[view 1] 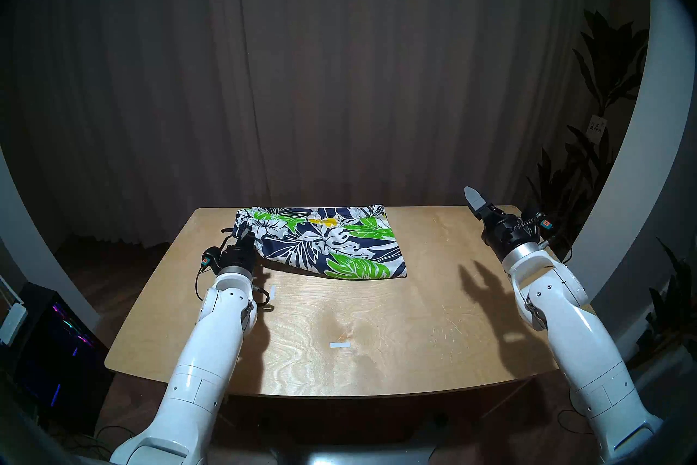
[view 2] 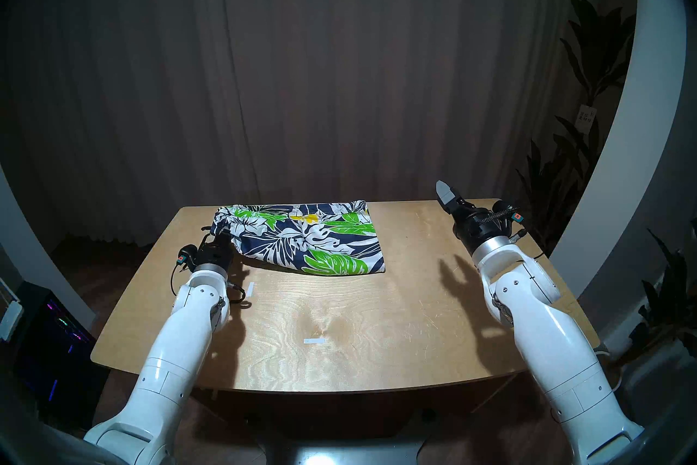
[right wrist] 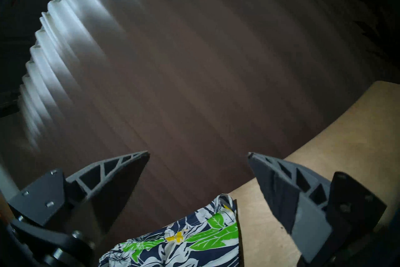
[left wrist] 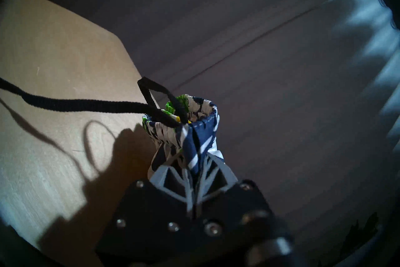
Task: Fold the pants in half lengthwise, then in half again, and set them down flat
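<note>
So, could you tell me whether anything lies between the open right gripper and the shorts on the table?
Nothing visible does. The right gripper hangs open above the table's far right corner, and only bare wood separates it from the shorts. The left gripper already pinches their waistband end.

Four fisheye views: we have two from the head and one from each wrist.

Our head pair looks down and forward over the tabletop (view 1: 339, 321) toward the curtain (view 1: 339, 75), sharing nearly the whole scene. Our left wrist view sits very close to the shorts (left wrist: 194, 130), facing the tabletop's edge and the curtain; our right wrist view looks from farther off, tilted, sharing the shorts (right wrist: 184, 242) and curtain.
</note>
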You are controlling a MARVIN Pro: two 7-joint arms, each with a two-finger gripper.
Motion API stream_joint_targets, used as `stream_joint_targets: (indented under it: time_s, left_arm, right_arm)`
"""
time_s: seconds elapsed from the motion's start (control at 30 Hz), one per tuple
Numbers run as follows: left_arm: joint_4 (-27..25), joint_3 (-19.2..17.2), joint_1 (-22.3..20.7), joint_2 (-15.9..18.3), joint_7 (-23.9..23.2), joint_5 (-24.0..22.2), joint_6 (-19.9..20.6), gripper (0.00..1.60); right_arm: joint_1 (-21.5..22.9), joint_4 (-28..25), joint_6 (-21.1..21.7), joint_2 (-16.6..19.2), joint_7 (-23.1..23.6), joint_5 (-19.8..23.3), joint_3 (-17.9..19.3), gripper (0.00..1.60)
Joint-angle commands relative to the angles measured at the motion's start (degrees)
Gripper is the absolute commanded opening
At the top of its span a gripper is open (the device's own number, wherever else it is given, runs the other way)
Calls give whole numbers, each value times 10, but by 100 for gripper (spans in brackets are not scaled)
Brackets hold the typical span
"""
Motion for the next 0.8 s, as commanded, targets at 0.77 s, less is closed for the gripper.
stream_joint_targets:
  time_s: [0.77]
  left_arm:
    - [-158, 106, 0, 53, 22, 165, 0, 0]
  right_arm:
    - [8, 42, -67, -6, 18, -25, 38, 160]
